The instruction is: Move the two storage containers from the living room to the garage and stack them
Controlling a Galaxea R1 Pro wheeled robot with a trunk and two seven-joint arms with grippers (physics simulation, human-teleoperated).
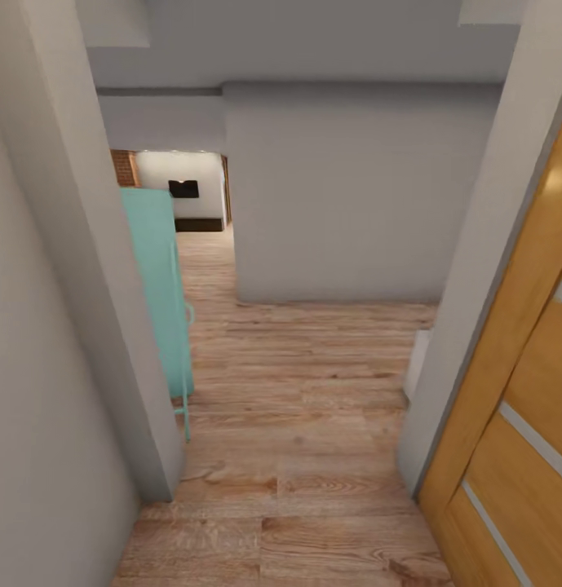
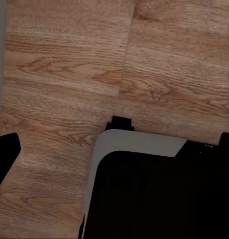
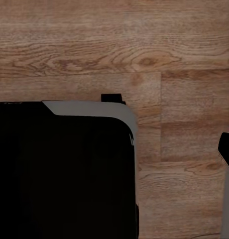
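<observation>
Left claw and right claw, hung low over the wood plank floor [image 2: 69, 59]: spread or pressed together, cannot tell from either wrist view. No load to be made out in either. Beneath both wrist cameras, the robot's own dark base [image 2: 154, 199] with its pale grey rim, squared to the planks.

Farther out, in the head view, a hallway pictured mid-transit. At left, a pale wall corner [image 1: 85, 285], close by; just behind it, a thin turquoise panel with a prop leg, standing on the planks. At right, a honey-coloured wooden door [image 1: 517, 408], swung open beside its grey jamb, with a small white object [image 1: 417, 363] low against the wall beyond. Straight ahead, a blank grey wall [image 1: 354, 204]. Past the panel, at the far end, an opening onto the living room [image 1: 201, 200], with brickwork [image 1: 124, 167] and a dark wall-mounted shape [image 1: 183, 189], probably the TV.

Whereabouts of the two storage containers: cannot tell, presumably somewhere beyond that opening. Judged to be the drive toward the living room, with the task hardly begun.

To do it well: roll forward through the gap, keep the base off the left corner and the door edge, then bear left past the panel without clipping it; arms best kept tucked.

Counted: one turquoise panel, one door with three pale strips, one far opening, one white object.
</observation>
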